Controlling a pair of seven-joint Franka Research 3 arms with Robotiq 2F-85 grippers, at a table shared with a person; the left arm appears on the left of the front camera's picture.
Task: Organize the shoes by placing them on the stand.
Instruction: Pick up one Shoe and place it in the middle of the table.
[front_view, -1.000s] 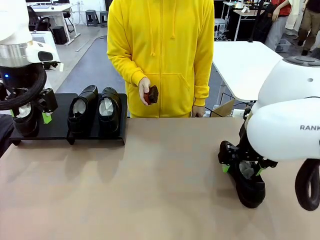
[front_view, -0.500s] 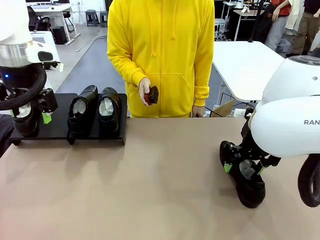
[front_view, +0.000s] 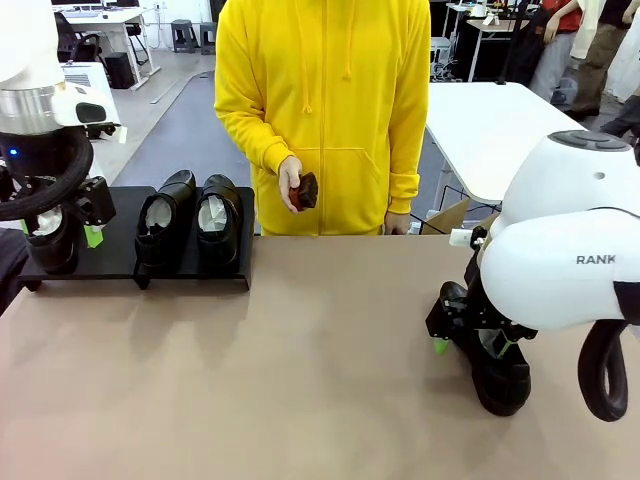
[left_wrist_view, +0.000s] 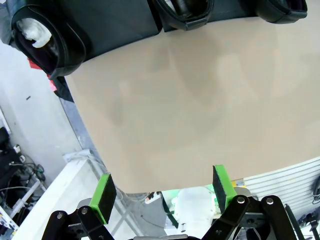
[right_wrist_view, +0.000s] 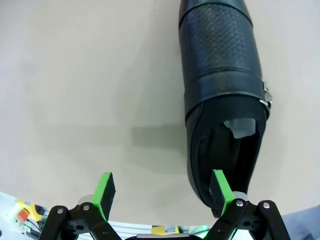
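Observation:
Three glossy black shoes stand on the matte-black stand: one at its far left end and a pair side by side. My left gripper hangs open by the far-left shoe, with nothing between its fingers. The fourth shoe lies on the table at the right. My right gripper is open beside it. In the right wrist view its gap holds bare table, and one green pad overlaps the heel of the shoe.
A person in a yellow hoodie stands at the far edge and holds a small dark brown brush. Bare beige tabletop stretches between the stand and the right shoe. The stand's right end holds one shoe of the pair.
My right arm has barely moved its open gripper, which is still at the heel of the shoe. The left arm, the stand and the person have not moved.

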